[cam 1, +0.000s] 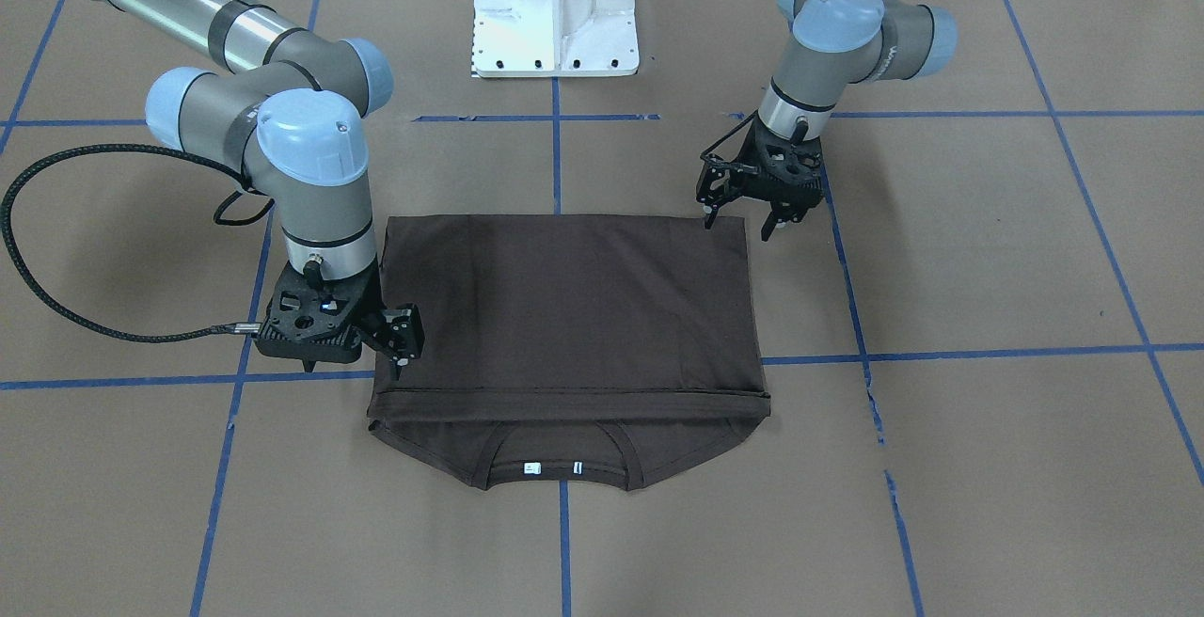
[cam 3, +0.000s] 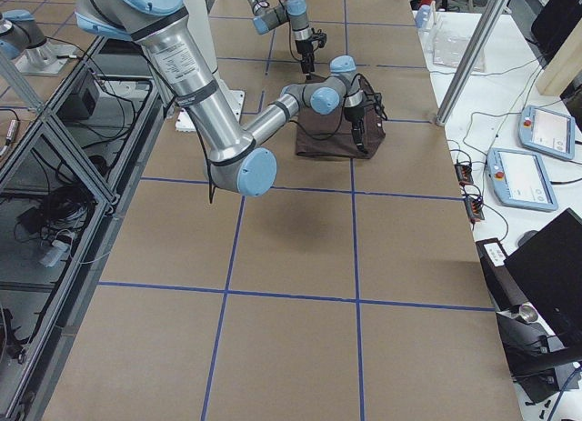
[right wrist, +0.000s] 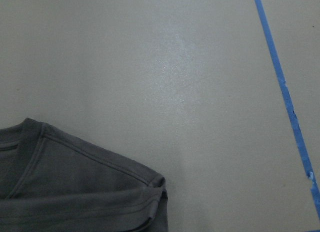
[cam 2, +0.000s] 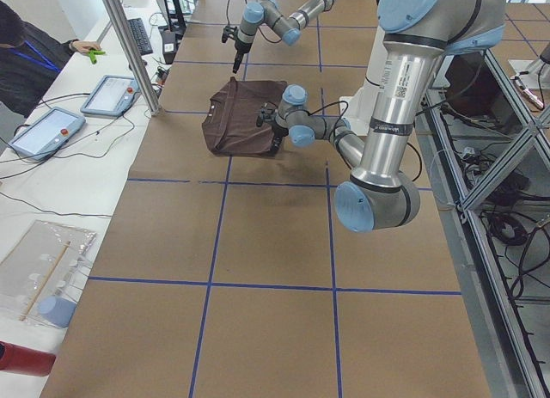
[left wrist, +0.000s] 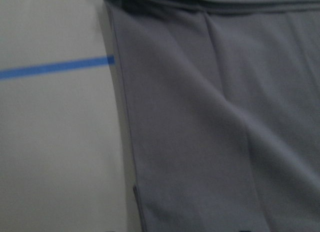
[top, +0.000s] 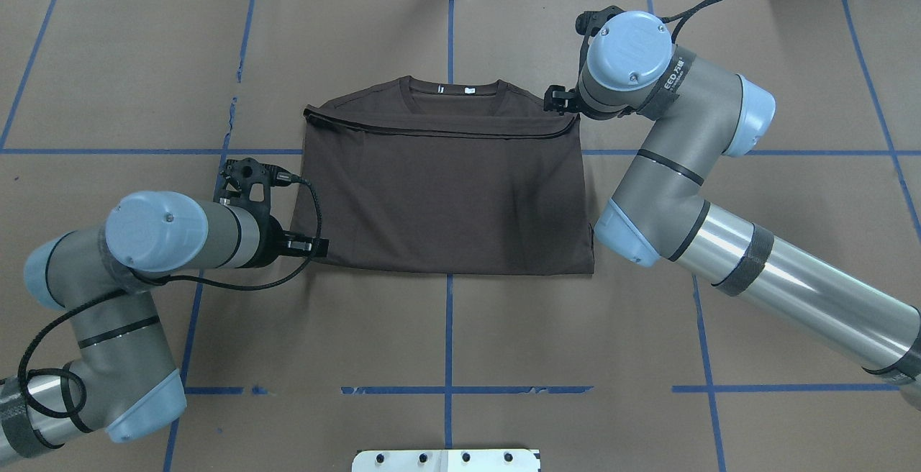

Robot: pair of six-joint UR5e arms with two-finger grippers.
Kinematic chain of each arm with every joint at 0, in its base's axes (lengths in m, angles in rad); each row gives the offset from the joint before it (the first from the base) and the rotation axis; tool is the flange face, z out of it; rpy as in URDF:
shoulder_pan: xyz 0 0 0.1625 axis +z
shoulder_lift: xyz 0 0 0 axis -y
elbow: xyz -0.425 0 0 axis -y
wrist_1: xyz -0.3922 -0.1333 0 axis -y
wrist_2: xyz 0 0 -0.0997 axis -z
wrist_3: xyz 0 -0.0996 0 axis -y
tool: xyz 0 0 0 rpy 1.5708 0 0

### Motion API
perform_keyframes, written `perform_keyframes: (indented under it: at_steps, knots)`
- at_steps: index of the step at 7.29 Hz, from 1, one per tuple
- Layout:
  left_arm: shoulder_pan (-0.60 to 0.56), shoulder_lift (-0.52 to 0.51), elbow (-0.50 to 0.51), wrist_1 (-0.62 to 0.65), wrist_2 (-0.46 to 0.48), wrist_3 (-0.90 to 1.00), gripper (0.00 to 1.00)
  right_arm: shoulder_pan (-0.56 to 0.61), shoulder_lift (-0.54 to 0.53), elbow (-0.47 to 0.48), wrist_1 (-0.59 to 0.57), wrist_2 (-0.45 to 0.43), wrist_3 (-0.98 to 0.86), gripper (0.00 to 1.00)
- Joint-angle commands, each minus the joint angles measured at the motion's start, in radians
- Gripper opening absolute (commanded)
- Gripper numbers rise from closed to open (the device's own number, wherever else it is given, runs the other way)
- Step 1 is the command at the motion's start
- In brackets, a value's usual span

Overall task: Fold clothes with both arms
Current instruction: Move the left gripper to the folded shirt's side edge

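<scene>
Brown paper with blue tape lines covers the tabletop (cam 1: 941,466). The dark brown T-shirt (cam 1: 564,307) lies in its middle, folded once, with the collar on the side far from the robot. Its long axis runs from the left arm (cam 1: 828,43) across to the right arm (cam 1: 310,175), so it sits between both tools. The left tool (cam 1: 738,227) stands at the near corner, fingers apart, and both tips are still above the cloth. The right tool (cam 1: 352,371) is at the collar-end corner, also apart, holding nothing.

Six views around one T-shirt (top: 446,191)
</scene>
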Motion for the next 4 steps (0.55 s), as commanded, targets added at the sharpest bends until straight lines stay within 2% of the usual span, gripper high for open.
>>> perform_keyframes:
  at_steps: [1, 2, 4]
  knots:
    - [0.018, 0.004, 0.004, 0.0, 0.018, -0.017, 0.21, 0.0, -0.001, 0.001, 0.0, -0.001, 0.001, 1.0]
    - [0.018, 0.005, 0.004, 0.0, 0.018, -0.017, 0.0, 0.0, 0.0, 0.001, 0.001, -0.001, 0.001, 1.0]
    - [0.012, 0.007, -0.001, 0.001, 0.021, -0.013, 0.0, -0.001, 0.0, 0.001, 0.001, -0.001, 0.004, 1.0]
